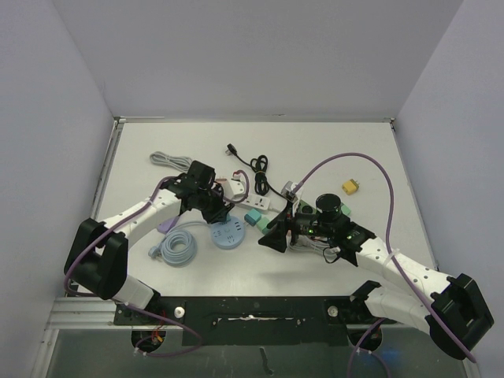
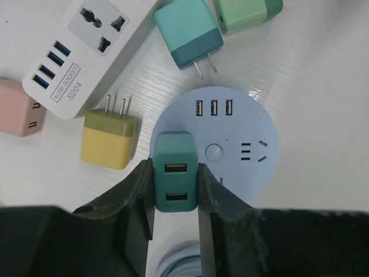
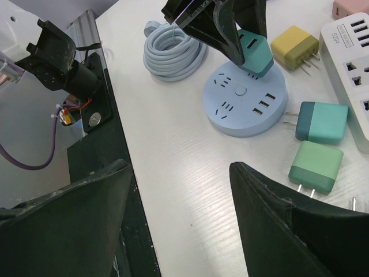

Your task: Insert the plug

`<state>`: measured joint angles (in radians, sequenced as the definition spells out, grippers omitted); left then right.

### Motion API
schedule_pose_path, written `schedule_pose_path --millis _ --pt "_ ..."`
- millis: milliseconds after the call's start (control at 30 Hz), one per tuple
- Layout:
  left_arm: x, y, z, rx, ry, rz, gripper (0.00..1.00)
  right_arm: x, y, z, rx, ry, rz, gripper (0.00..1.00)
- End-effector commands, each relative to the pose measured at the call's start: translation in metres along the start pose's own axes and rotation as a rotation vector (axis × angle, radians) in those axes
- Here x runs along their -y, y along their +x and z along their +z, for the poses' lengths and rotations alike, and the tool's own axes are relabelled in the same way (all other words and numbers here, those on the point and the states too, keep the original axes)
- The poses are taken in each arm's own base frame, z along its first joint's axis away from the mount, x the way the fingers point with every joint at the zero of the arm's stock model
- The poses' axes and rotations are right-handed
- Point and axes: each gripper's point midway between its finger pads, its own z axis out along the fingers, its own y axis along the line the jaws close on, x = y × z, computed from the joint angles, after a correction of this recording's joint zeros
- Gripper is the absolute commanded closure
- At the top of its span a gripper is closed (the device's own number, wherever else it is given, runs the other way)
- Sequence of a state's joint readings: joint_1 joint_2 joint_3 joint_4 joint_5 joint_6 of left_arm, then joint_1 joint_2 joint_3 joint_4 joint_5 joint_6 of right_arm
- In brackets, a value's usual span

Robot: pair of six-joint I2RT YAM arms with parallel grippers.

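The left claw [image 2: 174, 199] is gripping the teal plug [image 2: 175, 151] by its sides, lower centre of the frame, over the round blue socket hub [image 2: 242, 124], presumably so its hidden prongs are facing the slots. The right claw [image 3: 180, 184] is hanging wide and empty, keeping clear.

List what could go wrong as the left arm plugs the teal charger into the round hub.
The teal charger looks tilted in the left gripper and its prongs are hidden, so they may miss the slots in the blue hub.
Nothing holds the hub: the right gripper is open and apart from it, so a push could slide it.
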<state>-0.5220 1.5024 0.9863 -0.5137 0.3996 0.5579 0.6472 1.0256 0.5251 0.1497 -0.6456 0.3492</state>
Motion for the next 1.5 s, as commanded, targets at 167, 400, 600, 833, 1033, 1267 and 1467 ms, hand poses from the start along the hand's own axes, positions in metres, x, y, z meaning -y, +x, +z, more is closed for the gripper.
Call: schedule_pose_path --millis 167,400,600,833,1033,1267,1467 --pt "0.008 0.005 -0.002 -0.063 0.059 -0.065 0.97 -0.001 -0.017 -0.003 0.069 0.004 -0.043 0.30" --pt "0.008 0.012 -0.001 -0.093 0.057 -0.081 0.97 0.000 -0.015 -0.003 0.069 0.012 -0.038 0.30" --pt "0.008 0.007 -0.009 -0.067 0.052 -0.078 0.97 0.001 -0.015 -0.002 0.069 0.012 -0.038 0.30" --pt "0.010 0.011 -0.009 -0.070 0.055 -0.069 0.97 0.001 -0.015 -0.002 0.069 0.013 -0.034 0.30" --pt "0.008 0.017 -0.007 -0.067 0.037 -0.033 0.98 0.002 -0.013 -0.002 0.074 0.014 -0.030 0.30" --pt "0.007 0.060 0.009 -0.182 0.022 0.000 0.98 0.001 -0.015 -0.002 0.084 0.012 -0.031 0.30" --pt "0.007 0.083 0.017 -0.247 0.046 -0.028 0.98 0.002 -0.017 -0.001 0.082 0.013 -0.041 0.31"
